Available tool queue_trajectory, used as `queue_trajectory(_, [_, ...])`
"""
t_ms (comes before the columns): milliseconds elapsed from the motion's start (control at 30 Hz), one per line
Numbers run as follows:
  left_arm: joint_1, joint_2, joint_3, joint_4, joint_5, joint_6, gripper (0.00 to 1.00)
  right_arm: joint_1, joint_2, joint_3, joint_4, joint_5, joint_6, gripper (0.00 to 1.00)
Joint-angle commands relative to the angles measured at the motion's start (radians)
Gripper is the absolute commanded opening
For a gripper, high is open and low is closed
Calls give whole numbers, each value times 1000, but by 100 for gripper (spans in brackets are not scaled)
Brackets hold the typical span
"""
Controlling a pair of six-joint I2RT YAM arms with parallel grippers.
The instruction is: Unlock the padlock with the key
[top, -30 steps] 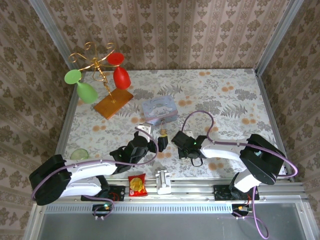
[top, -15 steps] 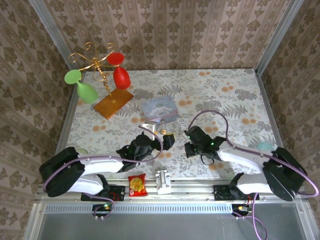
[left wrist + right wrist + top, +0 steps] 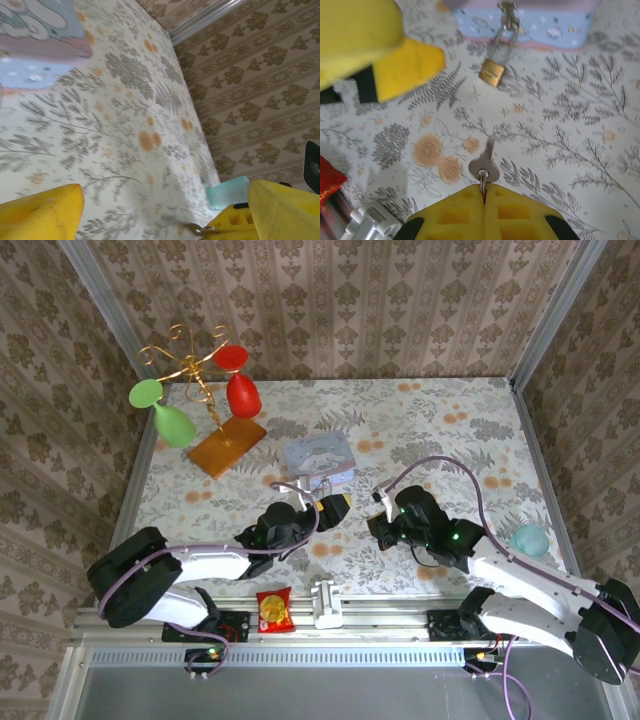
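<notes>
Right, the padlock (image 3: 491, 72) hangs off the front hasp of the pale blue tin (image 3: 560, 25). Its shackle is looped thru the hasp, and the brass body lies on the floral table (image 3: 580, 125) just in front of the tin. The right gripper (image 3: 484, 194) is clenched on the key (image 3: 485, 162) by its ring, fingers pressed together w/ no gap. The key's blade points toward the tin, near the padlock but apart from it. The left gripper (image 3: 165, 205) is released, its yellow fingers (image 3: 42, 215) wide apart, sitting just in front of the tin. A teal object (image 3: 530, 538) lies well to the right of the tin.
</notes>
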Motion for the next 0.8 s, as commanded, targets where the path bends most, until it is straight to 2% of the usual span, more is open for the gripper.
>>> queue_trajectory(0, [-26, 31, 60, 42, 36, -79, 77, 22, -55, -28, 68, -6, -32, 0])
queue_trajectory(100, [-32, 69, 50, 120, 31, -136, 72, 35, -94, -46, 106, 16, -39, 0])
queue_trajectory(267, [-36, 108, 22, 160, 10, -205, 72, 37, -75, -60, 112, 27, -32, 0])
queue_trajectory(367, [-48, 132, -25, 247, -36, -290, 72, 36, -59, -68, 136, 31, -22, 0])
queue_trajectory(433, [-89, 157, -66, 395, -133, -411, 72, 36, -48, -69, 182, 39, 2, 0])
queue_trajectory(500, [-118, 147, -51, 424, -193, -485, 76, 37, -30, -57, 231, 39, 27, 0])
queue_trajectory(633, [-145, 100, 6, 418, -256, -484, 80, 36, 14, -12, 359, 38, 62, 0])
queue_trajectory(733, [-155, 65, -14, 415, -335, -534, 91, 36, 40, 5, 473, 45, 93, 0])
queue_trajectory(767, [-157, 61, -23, 418, -357, -564, 92, 37, 51, 11, 503, 42, 100, 0])
